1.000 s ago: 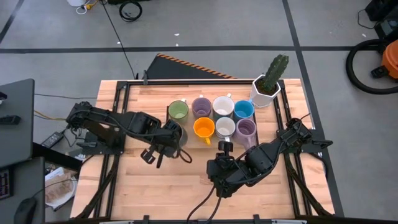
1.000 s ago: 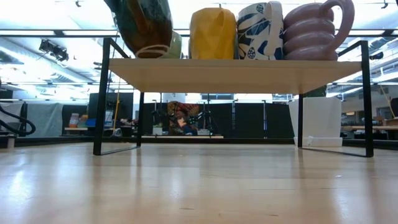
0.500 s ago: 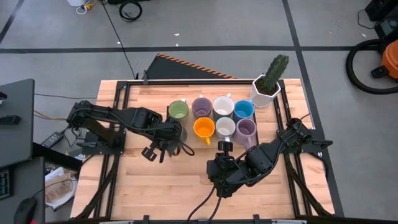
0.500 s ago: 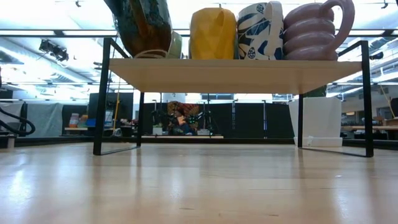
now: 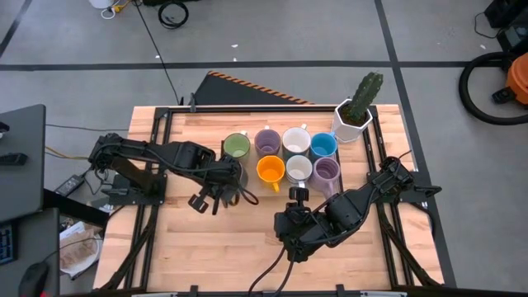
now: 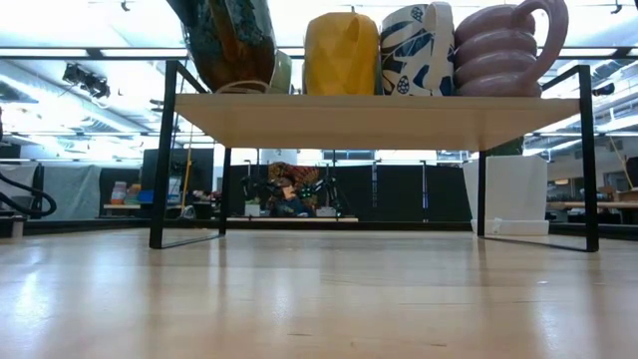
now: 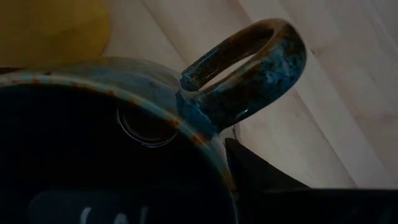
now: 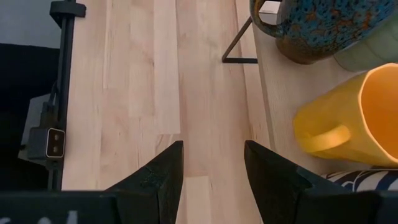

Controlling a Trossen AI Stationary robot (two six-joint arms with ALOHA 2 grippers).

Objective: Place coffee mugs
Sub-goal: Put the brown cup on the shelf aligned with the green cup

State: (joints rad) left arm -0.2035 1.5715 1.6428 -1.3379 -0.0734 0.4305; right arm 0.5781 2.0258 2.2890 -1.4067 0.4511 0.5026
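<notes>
A dark blue-and-brown glazed mug (image 5: 234,175) (image 6: 225,42) leans at the left end of a low wooden shelf (image 6: 379,108); my left gripper (image 5: 227,183) is shut on it. Seven other mugs stand on that shelf: green (image 5: 237,147), purple (image 5: 267,142), white (image 5: 295,140), blue (image 5: 322,145), orange (image 5: 270,169), blue-patterned white (image 5: 298,169) and lavender (image 5: 327,172). My right gripper (image 5: 294,196) (image 8: 211,165) is open, just in front of the shelf's near edge, touching nothing. My left gripper holds the dark mug by its rim wall beside the handle's root (image 7: 205,124). One finger (image 7: 255,177) lies outside the wall under the handle; the other is lost in the dark inside. The mug tilts, its base (image 6: 244,86) at the shelf top.
A white hexagonal planter with a green cactus (image 5: 355,111) stands at the table's far right, beside the shelf. The shelf's black metal legs (image 6: 159,160) (image 6: 590,160) stand on the table. Bare wood lies under the shelf and across the table's near half (image 5: 247,247).
My left gripper has stayed almost still. The dark mug still leans at the shelf's left end, much as before.
</notes>
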